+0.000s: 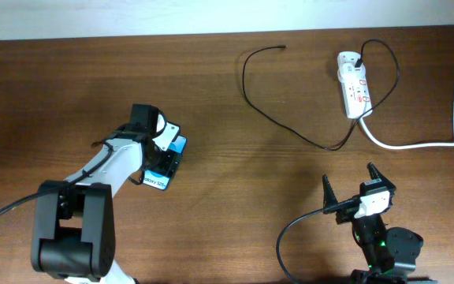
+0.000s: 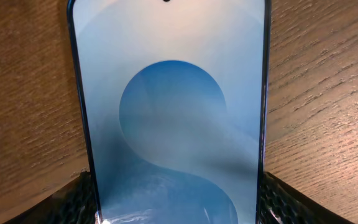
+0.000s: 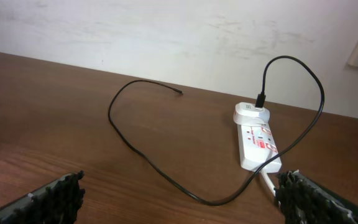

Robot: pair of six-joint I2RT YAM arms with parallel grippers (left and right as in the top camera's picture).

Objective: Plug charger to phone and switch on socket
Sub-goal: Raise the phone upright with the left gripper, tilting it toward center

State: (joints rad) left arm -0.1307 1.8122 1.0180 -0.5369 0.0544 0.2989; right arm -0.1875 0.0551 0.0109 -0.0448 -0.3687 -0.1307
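Black-and-white arms [image 1: 105, 162], black cables [image 1: 288, 230], ridged black fingers [image 3: 59, 194].

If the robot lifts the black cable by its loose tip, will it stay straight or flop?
Probably floppy: the cable is thin and lies in loose loops, so it would likely sag. It looks light. Its far end is plugged into the power strip, so a hard tug might drag that along.

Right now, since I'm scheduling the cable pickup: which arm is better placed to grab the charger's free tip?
Right. The right gripper is open and empty, with the charger tip in its wrist view; the left gripper is closed around the phone.
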